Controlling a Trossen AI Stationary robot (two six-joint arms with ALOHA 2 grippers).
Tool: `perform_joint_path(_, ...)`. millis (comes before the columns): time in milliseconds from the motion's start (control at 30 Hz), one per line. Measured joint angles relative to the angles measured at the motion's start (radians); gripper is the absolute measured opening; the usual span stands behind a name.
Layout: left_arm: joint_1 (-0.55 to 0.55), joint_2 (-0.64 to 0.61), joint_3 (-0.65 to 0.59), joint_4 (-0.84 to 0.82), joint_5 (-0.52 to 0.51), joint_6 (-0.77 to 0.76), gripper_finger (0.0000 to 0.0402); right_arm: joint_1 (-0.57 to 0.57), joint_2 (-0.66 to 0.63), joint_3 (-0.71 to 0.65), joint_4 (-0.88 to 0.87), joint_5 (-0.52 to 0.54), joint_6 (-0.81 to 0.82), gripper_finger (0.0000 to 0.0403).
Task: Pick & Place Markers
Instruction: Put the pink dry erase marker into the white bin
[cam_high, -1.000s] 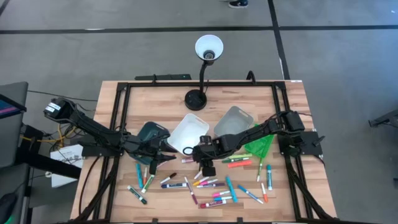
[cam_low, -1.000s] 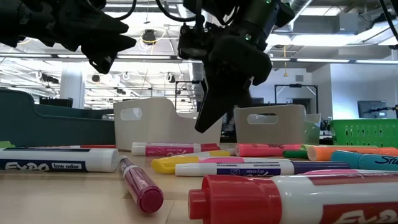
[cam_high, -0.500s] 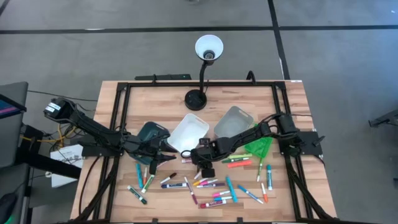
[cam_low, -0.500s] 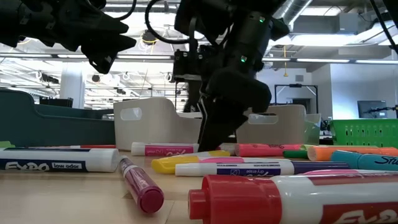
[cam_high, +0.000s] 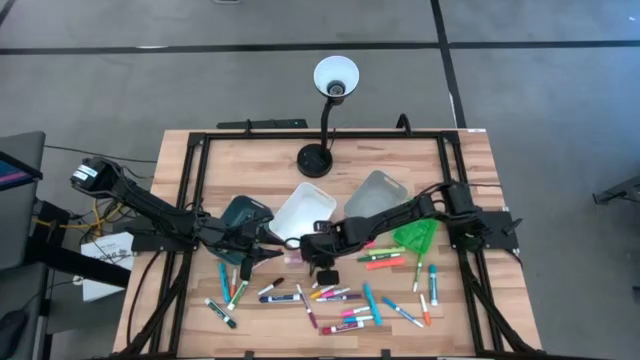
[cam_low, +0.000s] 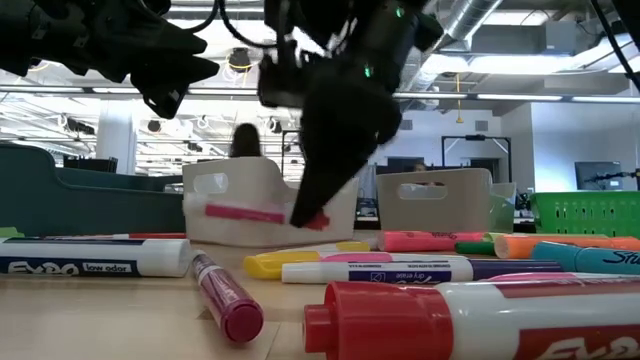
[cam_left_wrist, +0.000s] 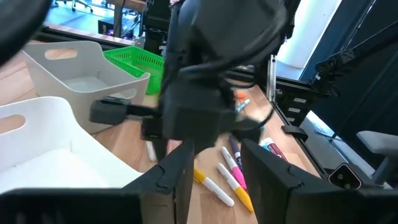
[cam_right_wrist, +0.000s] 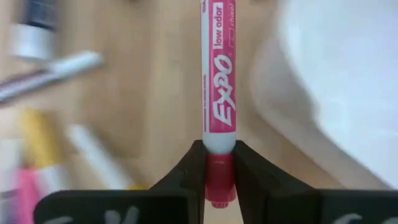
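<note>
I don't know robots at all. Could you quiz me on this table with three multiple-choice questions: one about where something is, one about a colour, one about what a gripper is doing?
1. Where is the lamp?
A. at the table's far edge, behind the bins
B. among the markers
C. inside the green bin

2. What colour is the marker in the right gripper?
A. blue
B. pink
C. yellow

3. What is the right gripper's state?
A. open above the table
B. shut on nothing
C. shut on the marker's cap end

Answers: 1 A, the high view shows its base beyond the white bin. 2 B, the right wrist view shows a pink label. 3 C, both fingers squeeze the cap.
</note>
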Motion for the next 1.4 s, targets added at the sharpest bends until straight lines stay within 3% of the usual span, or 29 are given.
perform_joint_path(133,0.0,0.0,0.0,0.0,0.0,0.0,0.0127,0.022,-0.025,0.098,-0.125,0.011,-0.065,0.0066)
perform_joint_path(233,0.0,0.0,0.0,0.0,0.0,0.0,0.0127,0.031,-0.033,0.168,-0.216,0.129,-0.15,0.0084)
perform_joint_path(367,0.0,0.0,0.0,0.0,0.0,0.0,0.0127,0.021,-0.042,0.231,-0.297,0.348,-0.276,0.0078)
perform_joint_path(467,0.0,0.0,0.0,0.0,0.0,0.0,0.0127,-0.016,-0.042,0.232,-0.322,0.406,-0.352,0.0062)
perform_joint_path(667,0.0,0.0,0.0,0.0,0.0,-0.001,0.0127,-0.097,-0.042,0.232,-0.334,0.31,-0.404,0.005)
perform_joint_path(1133,0.0,0.0,0.0,0.0,0.0,0.003,0.0127,-0.176,-0.054,0.292,-0.352,0.448,-0.61,0.0058)
perform_joint_path(1400,0.0,0.0,0.0,0.0,0.0,0.004,0.0127,-0.274,-0.053,0.194,-0.275,0.207,-0.554,0.0059)
